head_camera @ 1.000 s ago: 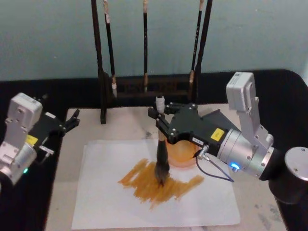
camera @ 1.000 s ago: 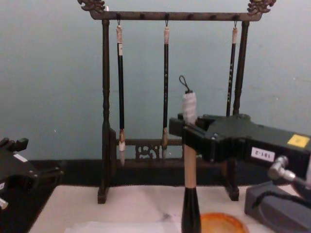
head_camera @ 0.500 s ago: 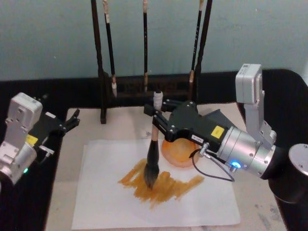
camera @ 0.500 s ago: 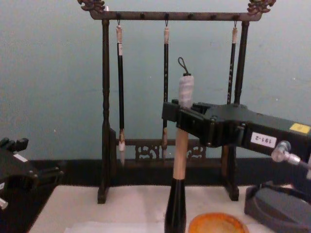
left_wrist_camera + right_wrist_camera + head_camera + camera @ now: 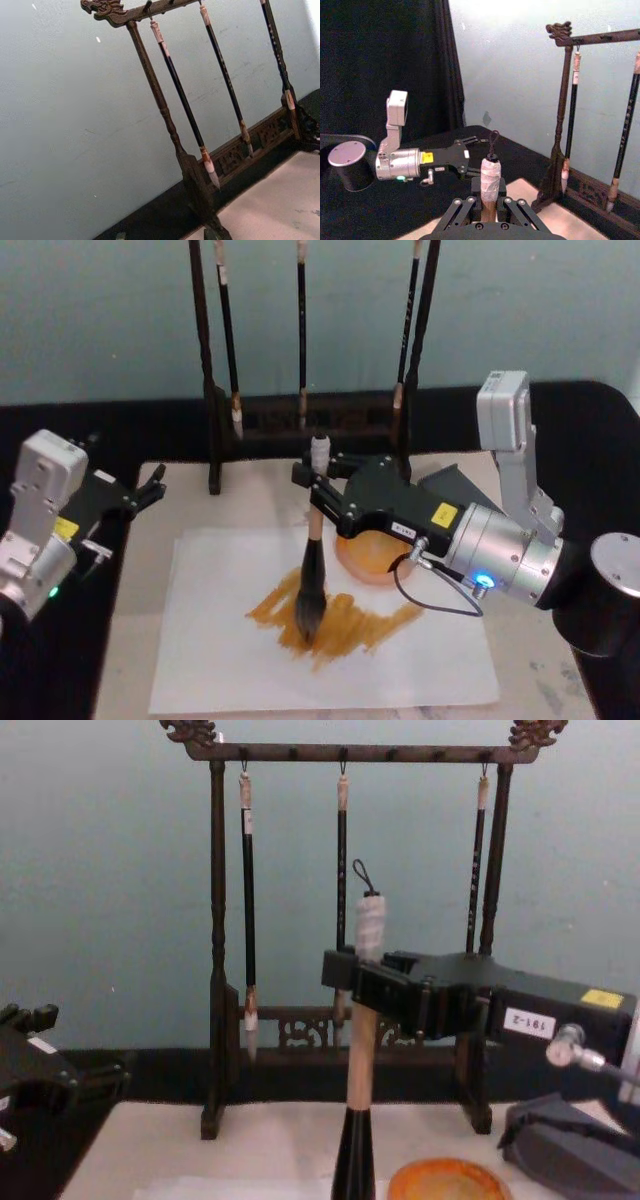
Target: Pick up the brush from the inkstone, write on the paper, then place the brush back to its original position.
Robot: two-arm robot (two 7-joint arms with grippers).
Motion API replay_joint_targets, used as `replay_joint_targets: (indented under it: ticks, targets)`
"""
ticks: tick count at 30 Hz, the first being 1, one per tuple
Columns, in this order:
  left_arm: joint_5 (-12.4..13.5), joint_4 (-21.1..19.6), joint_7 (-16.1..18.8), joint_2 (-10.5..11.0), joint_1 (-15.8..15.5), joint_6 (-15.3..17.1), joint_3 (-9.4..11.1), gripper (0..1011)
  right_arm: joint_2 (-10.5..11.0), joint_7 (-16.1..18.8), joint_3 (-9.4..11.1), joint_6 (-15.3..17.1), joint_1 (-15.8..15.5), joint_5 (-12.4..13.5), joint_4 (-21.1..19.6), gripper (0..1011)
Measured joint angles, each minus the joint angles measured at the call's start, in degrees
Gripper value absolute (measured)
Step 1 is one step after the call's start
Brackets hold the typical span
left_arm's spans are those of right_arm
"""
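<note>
My right gripper (image 5: pixel 317 492) is shut on the pale handle of the brush (image 5: pixel 311 558), which it holds nearly upright. The bristles press on the paper (image 5: pixel 215 645) at the left part of a patch of orange-brown strokes (image 5: pixel 345 625). From the chest the brush (image 5: pixel 358 1060) rises through the gripper (image 5: pixel 360 988), whitish end and loop on top. In the right wrist view the wrapped end (image 5: pixel 491 179) stands between the fingers. The inkstone (image 5: pixel 362 558) sits just right of the brush, partly under the gripper, and shows as an orange rim (image 5: pixel 445 1182). My left gripper (image 5: pixel 150 487) is parked open at the table's left edge.
A dark rack (image 5: pixel 300 420) with three thin hanging brushes stands at the back (image 5: pixel 340 752). A grey block (image 5: pixel 447 483) lies behind the right gripper. The cream mat (image 5: pixel 265 502) lies under the paper. A black cylinder (image 5: pixel 615 585) stands far right.
The right gripper has carried the brush leftward across the paper, from the middle of the strokes to their left part. The left arm has not moved.
</note>
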Motion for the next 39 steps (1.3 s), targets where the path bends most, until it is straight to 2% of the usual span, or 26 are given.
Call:
replay_joint_targets:
  ticks: [10,17,39]
  targets:
    - [0.0,0.0,0.0,0.0,0.0,0.0,0.0,1009,0.1,-1.9,-0.2,0.3,0.4,-0.2,0.9,160]
    - [0.0,0.0,0.0,0.0,0.0,0.0,0.0,1010,-0.2,-2.9,-0.5,-2.5,-0.9,-2.4,2.6,160]
    - [0.0,0.0,0.0,0.0,0.0,0.0,0.0,1010,-1.1,-4.0,2.2,-3.4,-1.8,-5.3,3.4,160]
